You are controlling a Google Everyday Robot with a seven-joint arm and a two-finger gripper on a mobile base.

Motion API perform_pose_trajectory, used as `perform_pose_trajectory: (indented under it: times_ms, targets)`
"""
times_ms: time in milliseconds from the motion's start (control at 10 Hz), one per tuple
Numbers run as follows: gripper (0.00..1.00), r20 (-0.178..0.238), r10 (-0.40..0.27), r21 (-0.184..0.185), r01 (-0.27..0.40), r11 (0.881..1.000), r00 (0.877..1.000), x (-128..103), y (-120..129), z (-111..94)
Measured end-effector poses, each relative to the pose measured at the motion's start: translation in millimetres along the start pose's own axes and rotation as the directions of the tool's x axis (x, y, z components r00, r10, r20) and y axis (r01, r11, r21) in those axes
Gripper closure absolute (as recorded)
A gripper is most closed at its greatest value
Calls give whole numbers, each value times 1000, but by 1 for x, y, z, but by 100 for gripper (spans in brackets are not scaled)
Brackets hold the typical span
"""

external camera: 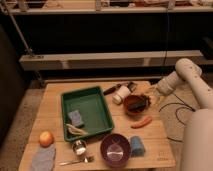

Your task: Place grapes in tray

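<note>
I read the gripper's [149, 98] fingers as spread apart, and I can't make out anything clamped between them. The gripper sits over the far right edge of the small brown-red bowl [131, 108], with the pale arm [186, 75] reaching in from the right. The grapes [138, 103] lie as a dark clump in that bowl, right by the fingers; I can't tell whether they touch. A white cup [120, 94] lies just left of the bowl, an orange sausage [141, 122] just nearer. The green tray [64, 116] is further left, well apart from the grapes.
</note>
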Motion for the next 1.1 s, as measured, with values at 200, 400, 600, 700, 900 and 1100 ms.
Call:
perform_pose_trajectory:
  times_ms: [200,400,600,700,900,1100]
  targets:
    - [35,-6,14,-3,-14,1000,1000,3,-2,3]
    - [35,-9,20,-7,-20,1000,1000,4,-6,6]
    - [35,-9,25,-15,-26,1000,1000,7,-9,12]
    - [35,-8,30,-20,-30,999,1000,9,-9,15]
    - [35,-5,39,-31,-39,999,999,14,-8,24]
    - [35,0,38,-39,-38,999,999,14,-10,30]
